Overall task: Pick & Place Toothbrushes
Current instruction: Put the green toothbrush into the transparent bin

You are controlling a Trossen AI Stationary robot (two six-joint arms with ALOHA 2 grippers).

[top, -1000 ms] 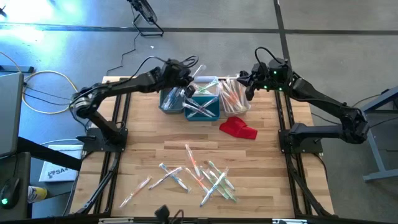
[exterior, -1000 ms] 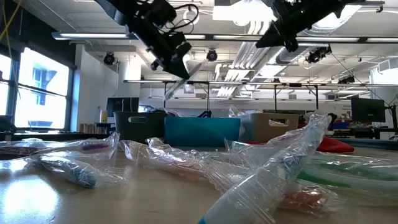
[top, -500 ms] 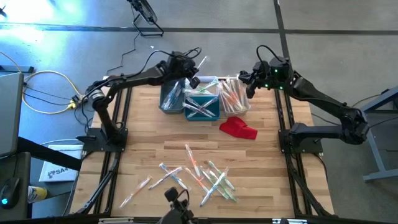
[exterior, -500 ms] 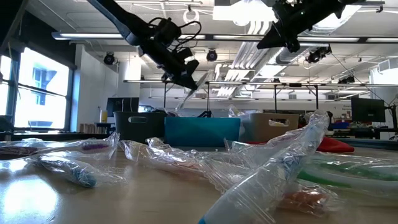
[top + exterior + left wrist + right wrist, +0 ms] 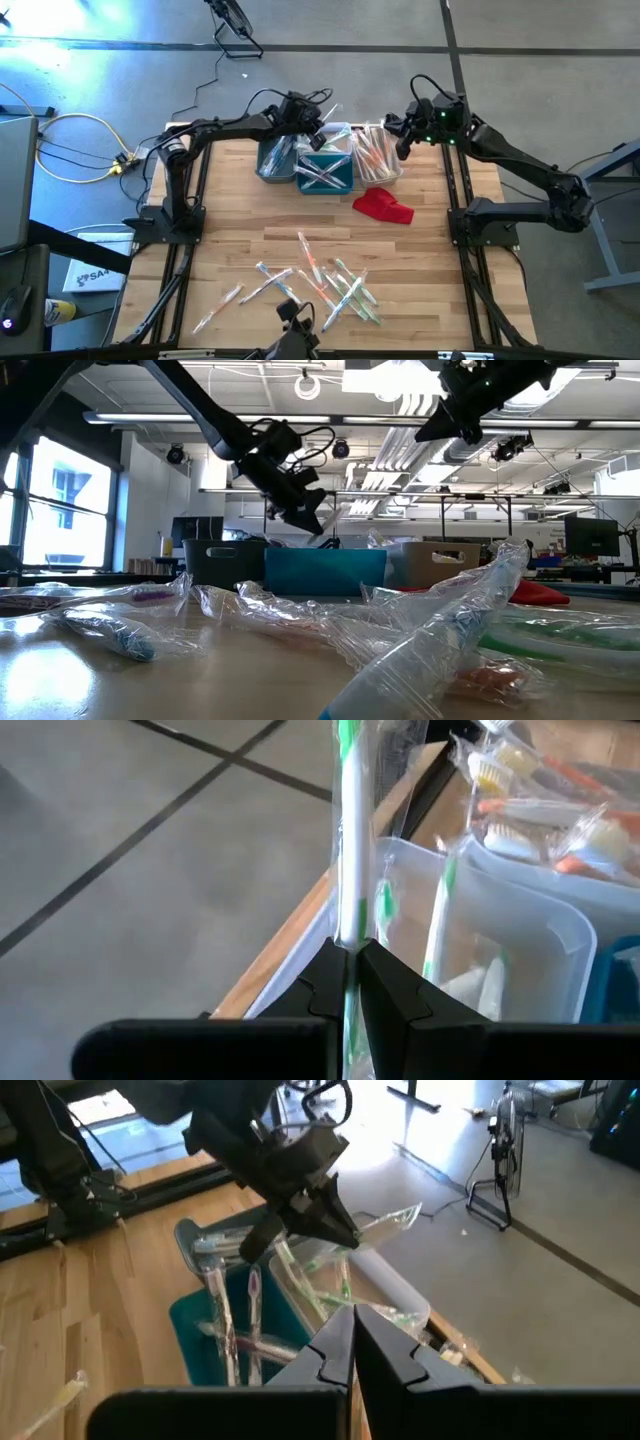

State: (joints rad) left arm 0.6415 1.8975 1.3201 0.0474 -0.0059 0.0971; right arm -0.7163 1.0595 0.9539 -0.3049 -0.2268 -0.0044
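My left gripper (image 5: 314,118) hangs over the far bins, shut on a green-and-white toothbrush (image 5: 350,840) in a clear wrapper. Below it a clear bin (image 5: 520,920) holds green toothbrushes. Beside that stand a grey bin (image 5: 272,162), a teal bin (image 5: 326,174) and a white bin (image 5: 377,155) with orange toothbrushes. Several more wrapped toothbrushes (image 5: 320,285) lie flat on the wood near the front edge. My right gripper (image 5: 400,143) waits shut, with nothing in it, above the white bin's far right side. My left gripper pinches the wrapped toothbrush's handle (image 5: 349,932) between its two fingertips. The brush sticks out beyond the fingers toward the far right (image 5: 327,106). It is lifted clear, above the clear bin, and touches nothing else.
A crumpled red cloth (image 5: 384,207) lies on the table just in front of the white bin. The table's far edge (image 5: 290,935) runs right behind the bins, with grey floor beyond. Bare wood lies between the bins and the loose toothbrushes.
My left gripper has gone down and toward the table's far right with the toothbrush still pinched, from over the grey bin to over the clear bin. The brush has stayed clear of everything.
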